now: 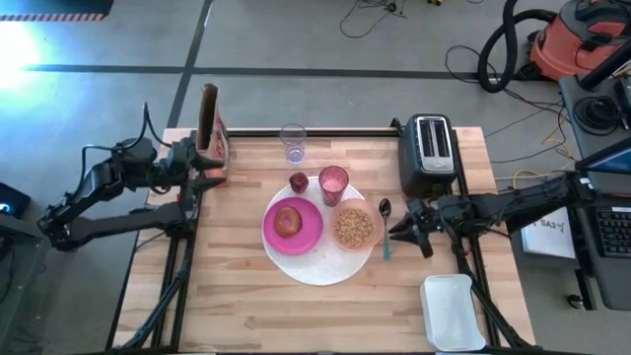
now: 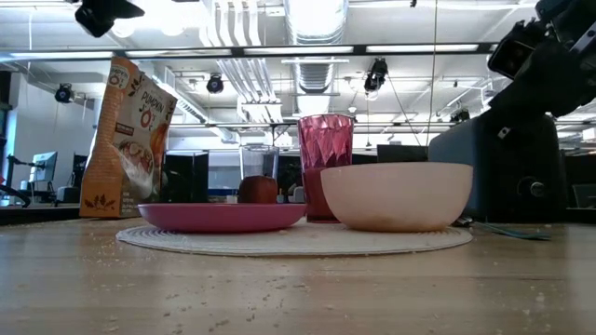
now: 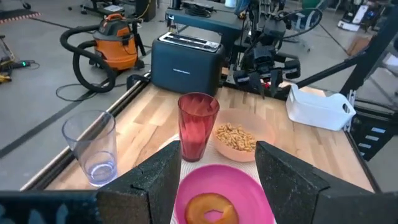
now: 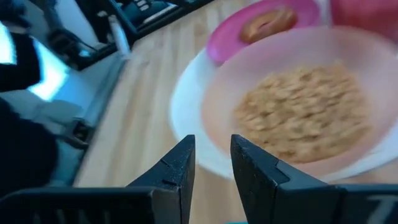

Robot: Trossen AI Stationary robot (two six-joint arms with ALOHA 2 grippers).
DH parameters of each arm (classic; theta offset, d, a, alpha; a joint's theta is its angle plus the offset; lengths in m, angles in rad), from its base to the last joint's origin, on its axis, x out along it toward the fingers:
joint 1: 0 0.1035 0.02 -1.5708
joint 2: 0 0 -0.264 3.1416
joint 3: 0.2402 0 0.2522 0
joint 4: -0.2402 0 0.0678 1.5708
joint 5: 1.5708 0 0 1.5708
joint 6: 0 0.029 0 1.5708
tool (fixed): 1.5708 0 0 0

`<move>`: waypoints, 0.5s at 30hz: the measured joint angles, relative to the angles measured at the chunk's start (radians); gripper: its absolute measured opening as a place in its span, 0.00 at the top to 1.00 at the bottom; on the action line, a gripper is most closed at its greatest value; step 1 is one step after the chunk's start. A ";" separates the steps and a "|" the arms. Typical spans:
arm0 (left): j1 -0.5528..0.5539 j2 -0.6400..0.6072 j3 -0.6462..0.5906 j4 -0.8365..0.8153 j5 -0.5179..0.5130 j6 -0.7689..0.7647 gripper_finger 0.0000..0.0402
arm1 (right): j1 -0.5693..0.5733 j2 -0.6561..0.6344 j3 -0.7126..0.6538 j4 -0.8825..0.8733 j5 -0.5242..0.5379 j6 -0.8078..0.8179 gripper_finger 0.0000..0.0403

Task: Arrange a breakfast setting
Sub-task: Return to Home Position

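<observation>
The spoon (image 1: 385,229) lies just right of the bowl (image 1: 355,228), so the setting looks complete; the right gripper (image 1: 402,233) beside it is empty, fingers slightly parted, while the left gripper (image 1: 215,168) waits open at the table's left edge

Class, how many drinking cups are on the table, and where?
2. The pink tumbler stands at the white disc's far edge, beside the dark-red fruit. The clear glass stands apart on the bare table, farther back.
</observation>
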 joint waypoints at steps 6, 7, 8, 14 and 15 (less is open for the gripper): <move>0.000 -0.060 -0.057 0.037 -0.053 -0.014 0.53 | 0.000 -0.064 -0.007 -0.028 0.118 -0.139 0.77; 0.000 -0.071 -0.066 0.049 -0.058 -0.014 0.53 | 0.000 -0.074 -0.008 -0.028 0.125 -0.153 0.77; 0.000 -0.081 -0.073 0.054 -0.059 -0.014 0.53 | 0.000 -0.083 -0.011 -0.027 0.133 -0.167 0.77; 0.000 -0.132 -0.100 0.057 -0.060 -0.014 0.53 | 0.000 -0.152 -0.055 -0.019 0.165 -0.197 0.77; 0.000 -0.140 -0.103 0.061 -0.060 -0.015 0.53 | 0.000 -0.165 -0.064 -0.017 0.166 -0.198 0.77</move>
